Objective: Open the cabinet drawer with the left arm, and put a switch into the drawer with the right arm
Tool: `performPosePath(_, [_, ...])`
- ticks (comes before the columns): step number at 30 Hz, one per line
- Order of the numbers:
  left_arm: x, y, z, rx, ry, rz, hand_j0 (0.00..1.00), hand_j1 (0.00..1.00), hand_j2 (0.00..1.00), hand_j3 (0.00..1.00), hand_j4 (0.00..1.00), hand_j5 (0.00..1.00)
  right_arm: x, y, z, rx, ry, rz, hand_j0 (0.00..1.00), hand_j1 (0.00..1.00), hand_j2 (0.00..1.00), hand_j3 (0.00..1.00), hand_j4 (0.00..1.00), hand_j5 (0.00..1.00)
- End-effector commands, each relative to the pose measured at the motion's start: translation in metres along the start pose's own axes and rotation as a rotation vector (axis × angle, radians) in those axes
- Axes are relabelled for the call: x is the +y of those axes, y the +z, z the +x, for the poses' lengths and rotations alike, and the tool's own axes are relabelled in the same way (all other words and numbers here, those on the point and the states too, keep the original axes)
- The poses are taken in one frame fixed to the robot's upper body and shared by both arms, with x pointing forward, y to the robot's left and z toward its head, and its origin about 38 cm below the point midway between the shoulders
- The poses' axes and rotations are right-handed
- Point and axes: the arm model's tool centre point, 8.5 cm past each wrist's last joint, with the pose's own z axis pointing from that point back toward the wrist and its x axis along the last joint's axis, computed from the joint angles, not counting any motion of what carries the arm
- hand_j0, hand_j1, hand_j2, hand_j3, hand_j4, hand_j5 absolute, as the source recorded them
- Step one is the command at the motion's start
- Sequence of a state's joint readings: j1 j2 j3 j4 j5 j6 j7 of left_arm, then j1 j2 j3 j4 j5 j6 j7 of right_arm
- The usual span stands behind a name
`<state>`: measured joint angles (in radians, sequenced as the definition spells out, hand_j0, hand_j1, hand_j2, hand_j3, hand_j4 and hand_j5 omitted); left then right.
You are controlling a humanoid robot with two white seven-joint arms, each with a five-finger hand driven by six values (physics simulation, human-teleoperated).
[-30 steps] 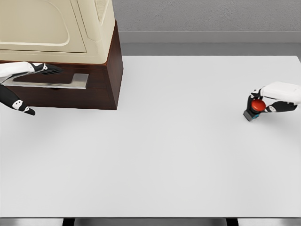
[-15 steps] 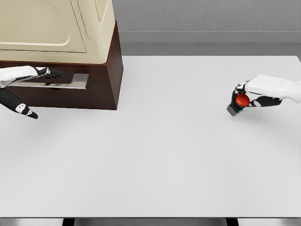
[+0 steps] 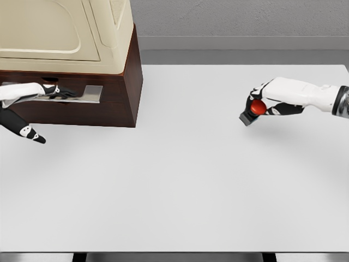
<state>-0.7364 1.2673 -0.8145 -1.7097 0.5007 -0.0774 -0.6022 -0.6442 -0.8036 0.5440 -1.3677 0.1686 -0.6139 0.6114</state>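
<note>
The cabinet (image 3: 103, 60) stands at the table's back left, cream on top with a dark wood drawer front (image 3: 109, 106) that carries a metal handle (image 3: 82, 94). My left hand (image 3: 41, 98) lies flat along that handle, fingers (image 3: 62, 91) stretched over it and thumb (image 3: 30, 134) hanging below; the drawer looks closed. At the right, my right hand (image 3: 262, 103) is shut on the switch (image 3: 253, 111), a dark box with a red button, lifted and tilted above the table.
The white table (image 3: 180, 180) stretches between the cabinet and the right hand. Its front edge runs along the bottom of the view, and a grey wall sits behind.
The right hand has carried the switch leftward and slightly up, away from the table's right edge. The left hand has shifted a little lower on the handle.
</note>
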Motion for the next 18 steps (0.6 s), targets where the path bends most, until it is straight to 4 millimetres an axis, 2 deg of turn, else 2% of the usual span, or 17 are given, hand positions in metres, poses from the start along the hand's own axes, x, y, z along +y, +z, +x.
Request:
performPosePath(1, [-0.005, -0.003, 0.003, -0.008, -0.007, -0.024, 1.0, 1.0, 1.0, 1.0, 1.0, 1.0, -0.001, -0.009, 0.007, -0.028, -0.004, -0.01, 0.47, 0.47, 0.47, 0.47, 0.47, 0.47])
performPosePath(12, [-0.014, 0.008, 0.003, -0.013, 0.043, -0.046, 1.0, 1.0, 1.0, 1.0, 1.0, 1.0, -0.012, -0.04, 0.025, -0.103, 0.01, -0.03, 0.47, 0.47, 0.47, 0.47, 0.47, 0.47])
performPosePath(18, [-0.013, 0.014, 0.004, -0.022, 0.068, -0.041, 1.0, 1.0, 1.0, 1.0, 1.0, 1.0, -0.018, -0.052, 0.033, -0.132, 0.02, -0.037, 0.47, 0.47, 0.47, 0.47, 0.47, 0.47])
